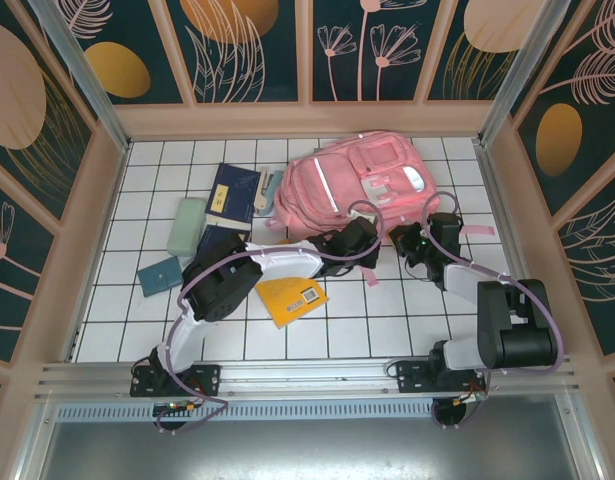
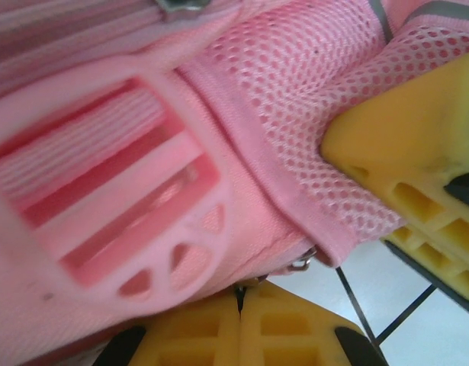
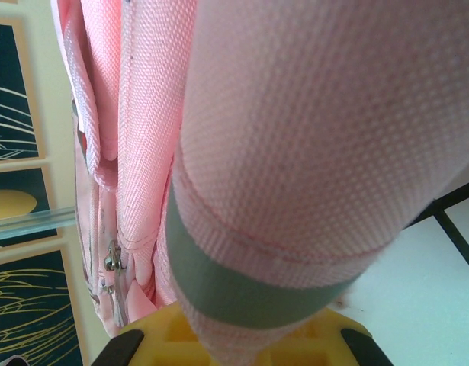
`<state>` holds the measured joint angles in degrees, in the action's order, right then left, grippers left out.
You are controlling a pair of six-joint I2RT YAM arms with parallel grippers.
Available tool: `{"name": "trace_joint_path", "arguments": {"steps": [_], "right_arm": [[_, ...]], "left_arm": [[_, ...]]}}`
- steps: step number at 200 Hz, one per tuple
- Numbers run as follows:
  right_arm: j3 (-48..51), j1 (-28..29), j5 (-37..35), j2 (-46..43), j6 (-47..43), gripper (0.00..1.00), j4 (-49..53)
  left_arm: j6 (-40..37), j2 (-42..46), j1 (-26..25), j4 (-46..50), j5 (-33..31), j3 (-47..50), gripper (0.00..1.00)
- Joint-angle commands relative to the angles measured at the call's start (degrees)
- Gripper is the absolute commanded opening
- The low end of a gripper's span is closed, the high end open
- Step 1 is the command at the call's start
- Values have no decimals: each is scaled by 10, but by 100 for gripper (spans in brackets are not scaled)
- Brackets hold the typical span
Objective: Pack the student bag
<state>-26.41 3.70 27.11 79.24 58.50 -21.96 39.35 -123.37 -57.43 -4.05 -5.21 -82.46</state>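
Note:
The student bag [image 1: 357, 180], a big soft pink backpack, lies at the back of the tiled table. Both grippers are at its near edge. My left gripper [image 1: 365, 240] [image 2: 240, 299] is shut, its yellow fingertips pinching a small metal zipper pull [image 2: 248, 284] under the pink fabric, beside a pink plastic buckle [image 2: 120, 206]. My right gripper [image 1: 405, 240] [image 3: 242, 329] is shut on a fold of pink bag fabric with a grey reflective strip [image 3: 249, 293]. In the left wrist view the right gripper's yellow fingers [image 2: 406, 164] hold pink mesh. A second zipper pull [image 3: 110, 261] hangs on the left.
A yellow book [image 1: 292, 297] lies under the left arm. Further left are dark blue books [image 1: 232, 195], a pale green case [image 1: 185, 225] and a small teal item [image 1: 159, 275]. Wooden walls enclose the table [image 1: 387, 320] on three sides.

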Motion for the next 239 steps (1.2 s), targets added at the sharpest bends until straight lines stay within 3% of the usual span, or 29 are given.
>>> {"name": "trace_joint_path", "arguments": {"steps": [1,64,119,135,155,171,211,239], "right_arm": [[-10,-18,-7,-27,2,0,1],[0,-50,-11,-36,0,0,7],[-9,-81,-11,-37,-24,0,25],[-11,-82,-7,-37,-27,0,27],[-10,-81,-3,-38,-25,0,24],[-7,-79,-3,-41,-24,0,27],[-6,-73,-10,-50,-29,0,40],[-7,-62,-18,-52,-30,0,43]], "left_arm": [[37,34,36,58,-70,51,0],[51,130,54,109,-128,154,0],[10,208,98,128,-145,227,0],[-9,211,98,120,-126,224,0],[-14,207,97,79,-49,208,0],[-4,193,93,68,-7,179,23],[3,139,60,134,20,63,35],[34,95,47,162,79,-13,41]]}}
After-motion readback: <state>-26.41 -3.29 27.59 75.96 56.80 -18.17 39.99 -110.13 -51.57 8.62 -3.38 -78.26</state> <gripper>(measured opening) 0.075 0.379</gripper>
